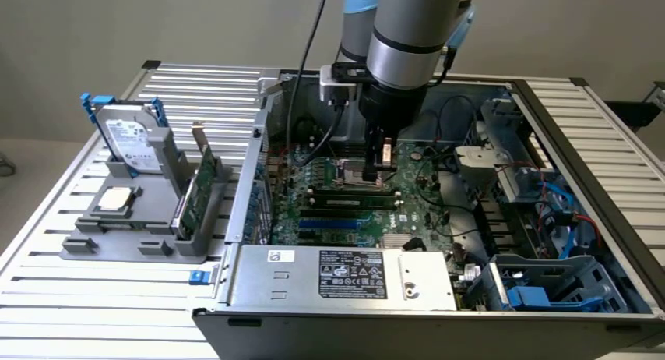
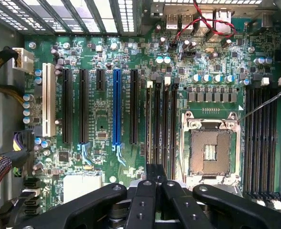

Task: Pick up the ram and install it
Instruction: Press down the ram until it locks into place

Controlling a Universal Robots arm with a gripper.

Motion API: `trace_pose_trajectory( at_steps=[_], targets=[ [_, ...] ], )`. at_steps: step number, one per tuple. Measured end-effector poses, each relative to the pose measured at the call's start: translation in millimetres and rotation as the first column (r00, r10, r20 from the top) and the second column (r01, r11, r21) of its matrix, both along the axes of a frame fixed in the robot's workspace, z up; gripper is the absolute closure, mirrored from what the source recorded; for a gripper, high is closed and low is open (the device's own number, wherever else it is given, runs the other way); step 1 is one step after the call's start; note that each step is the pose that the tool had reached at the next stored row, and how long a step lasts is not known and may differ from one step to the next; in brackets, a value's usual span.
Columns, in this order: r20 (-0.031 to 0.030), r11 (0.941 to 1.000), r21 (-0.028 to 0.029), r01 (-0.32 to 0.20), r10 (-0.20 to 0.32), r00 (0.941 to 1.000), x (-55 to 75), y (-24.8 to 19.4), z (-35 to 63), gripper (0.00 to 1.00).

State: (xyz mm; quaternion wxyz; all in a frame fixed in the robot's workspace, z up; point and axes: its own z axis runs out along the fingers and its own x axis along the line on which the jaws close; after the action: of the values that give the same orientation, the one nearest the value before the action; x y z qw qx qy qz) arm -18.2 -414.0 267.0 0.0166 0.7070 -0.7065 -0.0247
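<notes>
The ram [image 1: 348,191], a thin green stick, stands on edge in one of the black memory slots beside the CPU socket [image 2: 210,152]. In the wrist view the ram [image 2: 149,124] is a narrow pale line running away from the fingertips. My gripper [image 1: 382,164] reaches straight down into the open computer case, over the end of those slots nearest the socket. Its black fingers meet in the wrist view, so the gripper [image 2: 155,172] is shut with nothing visible between them. Whether the tips touch the ram I cannot tell.
The case walls [image 1: 255,165] and drive cage [image 1: 499,169] hem in the motherboard [image 2: 102,114]. Cables run along the board's edge [image 2: 2,167]. At the exterior view's left a grey holder [image 1: 114,243] carries a hard drive [image 1: 130,142], a CPU [image 1: 117,198] and a green expansion card [image 1: 199,190].
</notes>
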Motion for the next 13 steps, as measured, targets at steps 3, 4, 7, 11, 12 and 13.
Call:
trace_pose_trajectory(
  at_steps=[3,4,7,11,12,13],
  targets=[
    [0.0,1.0,0.0,0.0,0.0,1.0,0.0,0.0,0.0,0.89],
    [-0.0001,1.0,-0.0001,0.0,0.0,1.0,0.0,-0.1,0.1,0.89],
    [0.0002,0.9997,-0.0002,0.024,-0.024,0.9997,-0.1,-0.1,0.0,0.89],
    [0.0002,0.9958,-0.0001,0.091,-0.091,0.9958,-0.1,-0.1,-0.4,0.89],
    [0.0003,0.9942,0.0,0.108,-0.108,0.9942,-0.1,-0.1,-0.6,0.89],
    [0.0003,0.9922,0.0,0.125,-0.125,0.9922,-0.1,-0.1,-0.7,0.89]
  ],
)
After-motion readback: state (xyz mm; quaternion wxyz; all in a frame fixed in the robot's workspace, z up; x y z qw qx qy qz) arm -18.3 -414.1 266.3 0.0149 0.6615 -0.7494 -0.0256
